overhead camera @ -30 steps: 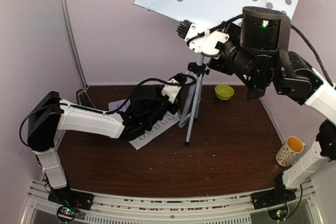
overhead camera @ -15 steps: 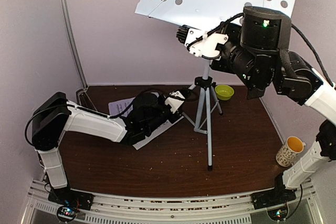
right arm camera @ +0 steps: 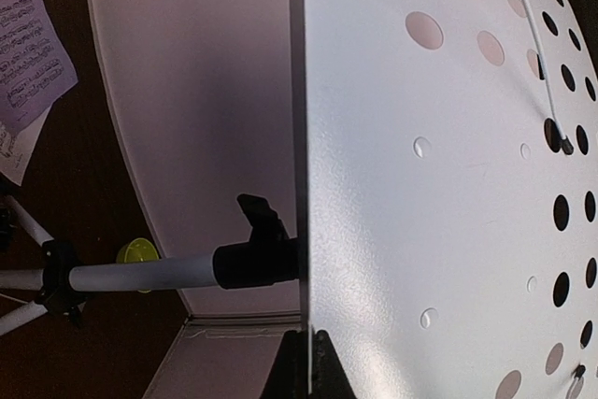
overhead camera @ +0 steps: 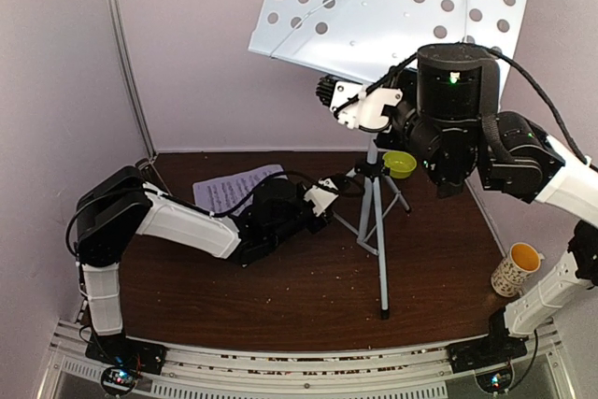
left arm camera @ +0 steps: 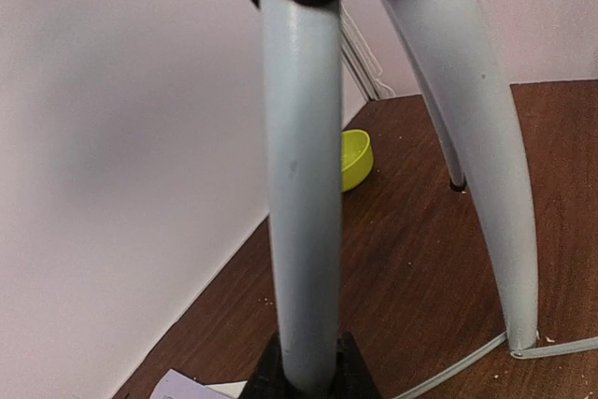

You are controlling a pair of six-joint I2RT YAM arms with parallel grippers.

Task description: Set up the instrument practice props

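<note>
The music stand's white perforated tray (overhead camera: pixel 402 7) is raised high over its silver-black tripod (overhead camera: pixel 378 221), which stands upright with legs spread. My right gripper (overhead camera: pixel 329 84) is shut on the tray's lower edge; its own view shows the fingers (right arm camera: pixel 308 362) pinching the thin edge of the tray (right arm camera: pixel 439 184). My left gripper (overhead camera: pixel 344 192) is well above the table, shut on one tripod leg (left arm camera: pixel 299 184) held between its dark fingertips (left arm camera: pixel 306 376). The lavender music sheet (overhead camera: pixel 234 189) lies flat at the back left, with a white sheet (right arm camera: pixel 11 151) peeking out under it.
A small green bowl (overhead camera: pixel 399 163) sits by the back wall behind the tripod. A patterned cup with yellow lining (overhead camera: pixel 517 269) stands at the right edge near my right arm's base. Walls close off the back and both sides.
The stand has swung from tilted to upright and its legs have spread. My left gripper has moved down along with the leg, uncovering the sheets. The tray has come down slightly.
</note>
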